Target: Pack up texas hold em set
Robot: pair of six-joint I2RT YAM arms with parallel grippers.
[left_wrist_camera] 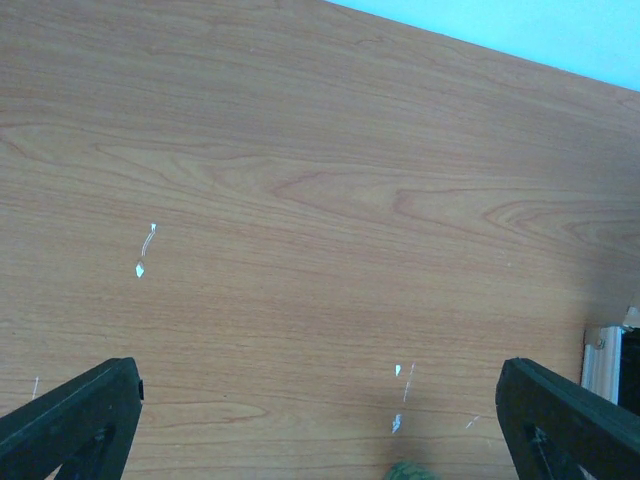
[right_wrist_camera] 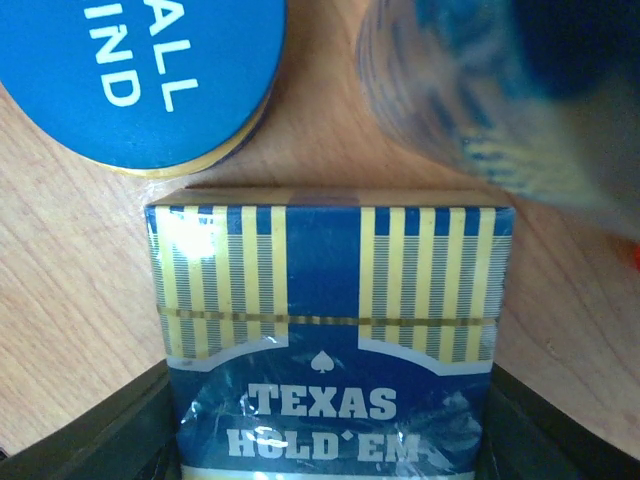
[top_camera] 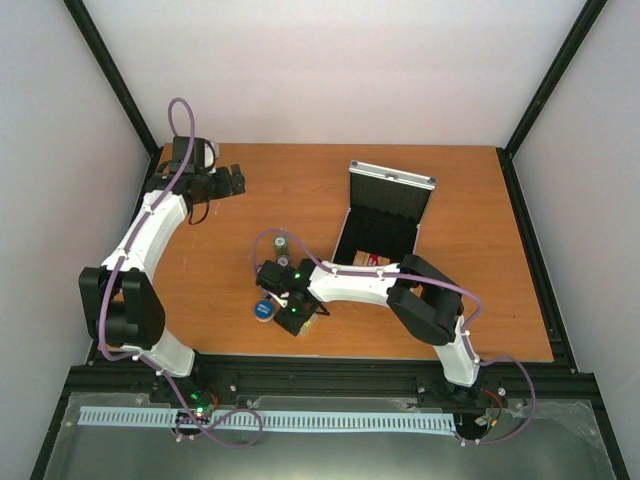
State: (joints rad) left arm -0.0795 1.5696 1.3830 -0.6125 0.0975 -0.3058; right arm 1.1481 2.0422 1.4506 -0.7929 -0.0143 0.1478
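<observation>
The silver case [top_camera: 385, 215] stands open at mid-right, lid up, with a red-yellow card box [top_camera: 368, 259] in its black tray. My right gripper [top_camera: 297, 320] is low over the table's front middle. In the right wrist view it [right_wrist_camera: 330, 420] is shut on a blue-and-yellow "Texas Hold'em" card box [right_wrist_camera: 330, 300], one finger against each side. The round blue disc [right_wrist_camera: 150, 70] lies just beyond the box, and shows in the top view [top_camera: 264, 309] too. A blurred chip stack [right_wrist_camera: 470, 90] is beside it. My left gripper [top_camera: 232, 181] is open and empty at the far left.
A short dark chip stack [top_camera: 282, 243] stands left of the case. In the left wrist view my open gripper [left_wrist_camera: 320, 420] faces bare wood, with the case's edge [left_wrist_camera: 603, 362] at the right and a green object [left_wrist_camera: 408, 470] at the bottom edge.
</observation>
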